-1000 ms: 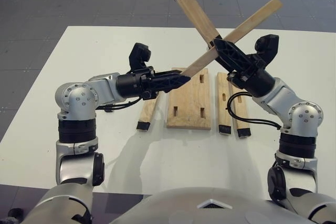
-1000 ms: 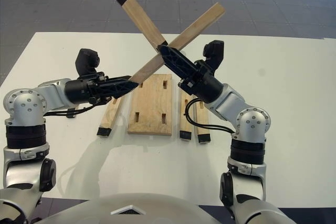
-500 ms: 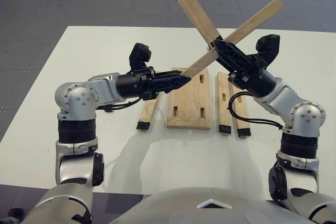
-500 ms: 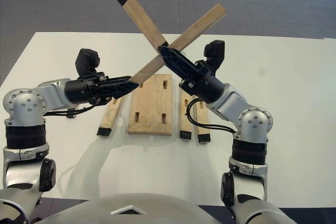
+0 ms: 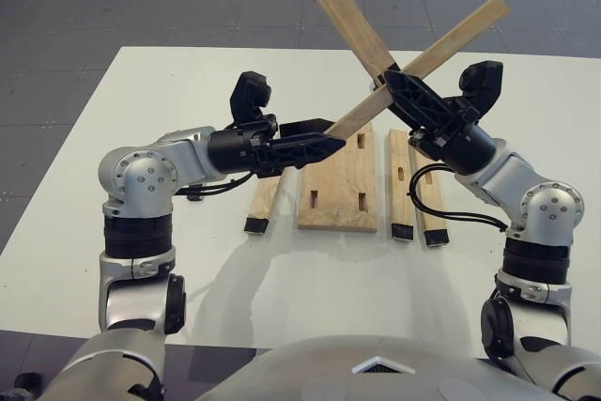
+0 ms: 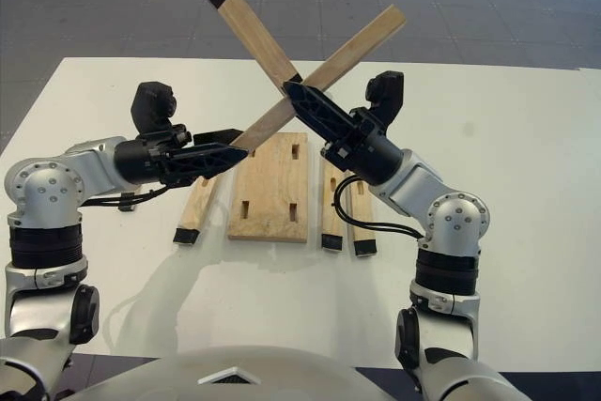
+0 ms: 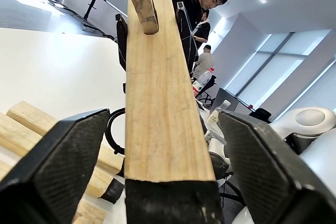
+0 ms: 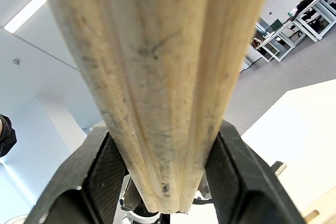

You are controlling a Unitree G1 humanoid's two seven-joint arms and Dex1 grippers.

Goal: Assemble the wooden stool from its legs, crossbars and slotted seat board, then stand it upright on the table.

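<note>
Right gripper (image 5: 392, 82) clamped at the crossing of the crossed legs (image 5: 441, 44), aloft over the table (image 5: 188, 82) and above the seat board (image 5: 338, 185) lying flat; left gripper (image 5: 333, 135) spread apart, fingers (image 7: 58, 166) either side of one leg's capped lower end, not touching it. Step in hand judged as letting go of that end with the left: open wide and draw back clear of the leg, without twisting, so as not to lever the joint against the right-hand clamp. Afterwards lower as one unit toward the board's slots, clear of the loose pieces (image 5: 401, 204) beside it.
</note>
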